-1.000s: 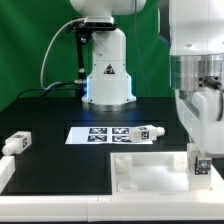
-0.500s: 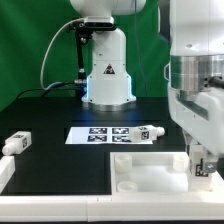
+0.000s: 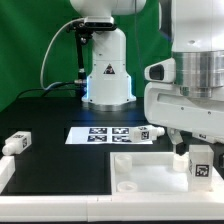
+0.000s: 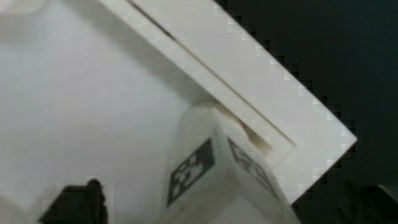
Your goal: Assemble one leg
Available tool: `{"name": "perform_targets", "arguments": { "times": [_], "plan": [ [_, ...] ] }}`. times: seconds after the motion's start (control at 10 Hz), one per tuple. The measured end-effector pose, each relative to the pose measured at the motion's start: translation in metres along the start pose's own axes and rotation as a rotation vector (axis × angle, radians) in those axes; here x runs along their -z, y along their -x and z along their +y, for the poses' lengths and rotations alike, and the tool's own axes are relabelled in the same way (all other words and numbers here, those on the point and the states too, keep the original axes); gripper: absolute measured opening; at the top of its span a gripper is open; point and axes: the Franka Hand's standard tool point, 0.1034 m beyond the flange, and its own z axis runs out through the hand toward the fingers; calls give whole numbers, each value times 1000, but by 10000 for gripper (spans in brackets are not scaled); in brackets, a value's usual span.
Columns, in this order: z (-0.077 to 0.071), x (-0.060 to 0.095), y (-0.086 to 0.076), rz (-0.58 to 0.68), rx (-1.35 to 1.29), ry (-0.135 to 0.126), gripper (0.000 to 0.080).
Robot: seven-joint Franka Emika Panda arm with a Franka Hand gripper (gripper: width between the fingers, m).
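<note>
A leg (image 3: 201,166), a short white peg with a black-and-white tag, stands upright on the near right corner of the large white tray-like part (image 3: 140,172). My gripper (image 3: 199,152) is straight above it, with one jaw on each side. In the wrist view the leg (image 4: 228,172) sits between my two dark fingers (image 4: 80,205). A gap shows on both sides, so the jaws look open around it. A second leg (image 3: 150,132) lies on the marker board (image 3: 105,134). A third leg (image 3: 17,142) lies at the exterior view's left.
The robot's white base (image 3: 106,70) stands at the back middle, in front of a green backdrop. The table is black. A white edge (image 3: 4,172) shows at the exterior view's lower left. The tray's raised rim (image 4: 267,80) runs across the wrist view.
My wrist has turned, so the hand now shows its broad side in the exterior view. The leg stays on the tray's corner.
</note>
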Motion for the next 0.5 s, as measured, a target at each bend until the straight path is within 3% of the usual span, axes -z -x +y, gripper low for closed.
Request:
{"name": "perform_targets", "arguments": {
  "times": [0.3, 0.4, 0.5],
  "plan": [
    [-4, 0, -2, 42, 415, -1, 648],
    [-4, 0, -3, 42, 386, -1, 648],
    [-4, 0, -3, 43, 364, -1, 527]
  ]
}}
